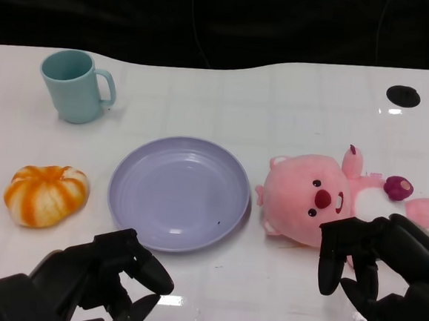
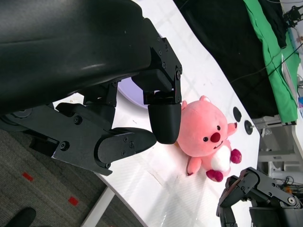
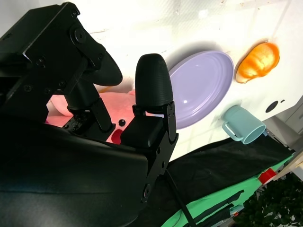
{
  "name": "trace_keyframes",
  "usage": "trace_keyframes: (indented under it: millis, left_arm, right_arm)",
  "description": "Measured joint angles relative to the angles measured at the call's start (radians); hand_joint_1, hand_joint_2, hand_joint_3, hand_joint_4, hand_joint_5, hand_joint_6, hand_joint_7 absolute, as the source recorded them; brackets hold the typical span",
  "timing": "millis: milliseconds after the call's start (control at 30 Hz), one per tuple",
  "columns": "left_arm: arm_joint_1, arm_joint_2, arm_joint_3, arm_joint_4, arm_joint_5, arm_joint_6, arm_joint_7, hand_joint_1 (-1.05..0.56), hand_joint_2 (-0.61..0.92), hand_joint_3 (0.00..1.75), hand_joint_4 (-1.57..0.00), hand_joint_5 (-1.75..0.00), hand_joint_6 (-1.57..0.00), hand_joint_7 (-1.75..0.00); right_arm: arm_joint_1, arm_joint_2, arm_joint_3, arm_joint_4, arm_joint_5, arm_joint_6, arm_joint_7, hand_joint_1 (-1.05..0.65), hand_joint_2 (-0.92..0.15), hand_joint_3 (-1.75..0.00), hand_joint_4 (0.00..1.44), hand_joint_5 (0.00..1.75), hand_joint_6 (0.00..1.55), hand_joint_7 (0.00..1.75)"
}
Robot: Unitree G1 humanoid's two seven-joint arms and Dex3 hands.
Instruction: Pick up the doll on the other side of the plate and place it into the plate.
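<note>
A lavender plate (image 1: 178,193) sits near the middle of the white worktop (image 1: 227,94), with nothing in it but a tiny dark speck. Just off its right rim lies the pink doll (image 1: 315,202), on its back, its head toward the plate and close to the rim, its body and dark pink paws stretching away to the right. On the plate's other side an orange-and-white pumpkin toy (image 1: 46,195) rests apart from the rim, and a teal mug (image 1: 75,85) stands upright farther back on the left, its handle turned toward the right.

The right hand (image 1: 384,270) hangs just in front of the doll's body, its fingers (image 1: 331,259) bent downward and nearly closed, holding nothing; whether they touch the plush cannot be told. The left hand (image 1: 108,278) is low at the near edge in front of the plate, its fingers curled but apart, with nothing in them.

No object stands between the doll and the plate. Behind them the worktop runs bare to its curved far edge, against a black backdrop; two round black holes (image 1: 403,95) sit at the far right corner. The left wrist view shows the near edge dropping to a grey floor (image 2: 28,156).
</note>
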Motion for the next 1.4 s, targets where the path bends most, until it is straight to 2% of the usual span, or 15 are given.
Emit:
trace_keyframes:
  millis: [1033, 1100, 1167, 1233, 1400]
  left_arm:
    - [-0.004, 0.001, 0.002, 0.002, 0.001, -0.009, -0.004, -0.26, 0.83, 0.64, -0.57, -1.65, -0.61, -1.32]
    - [-0.004, 0.001, 0.003, 0.004, 0.001, -0.01, -0.004, -0.26, 0.83, 0.63, -0.57, -1.65, -0.61, -1.32]
    - [-0.004, 0.001, 0.004, 0.006, 0.001, -0.01, -0.005, -0.26, 0.83, 0.62, -0.57, -1.65, -0.61, -1.32]
    - [-0.004, 0.001, 0.005, 0.008, 0.001, -0.01, -0.008, -0.26, 0.83, 0.62, -0.57, -1.65, -0.6, -1.32]
    - [-0.003, 0.003, 0.01, 0.008, 0.001, -0.01, -0.01, -0.25, 0.84, 0.61, -0.57, -1.65, -0.6, -1.32]
  right_arm:
    - [-0.006, 0.0, 0.001, 0.022, 0.0, 0.0, -0.002, 0.05, -0.27, -1.45, 0.85, 1.75, 0.82, 1.42]
    - [-0.006, 0.003, 0.0, 0.022, 0.006, 0.001, -0.005, 0.06, -0.27, -1.43, 0.84, 1.74, 0.8, 1.38]
    - [-0.006, 0.011, -0.001, 0.022, 0.008, -0.001, -0.018, 0.04, -0.3, -1.33, 0.81, 1.65, 0.77, 1.23]
    - [-0.006, 0.024, -0.007, 0.025, 0.012, -0.015, -0.046, 0.02, -0.4, -1.15, 0.75, 1.45, 0.75, 1.03]
    - [-0.006, 0.058, -0.034, 0.024, 0.003, -0.013, -0.117, -0.15, -0.66, -0.57, 0.6, 1.09, 0.67, 0.56]
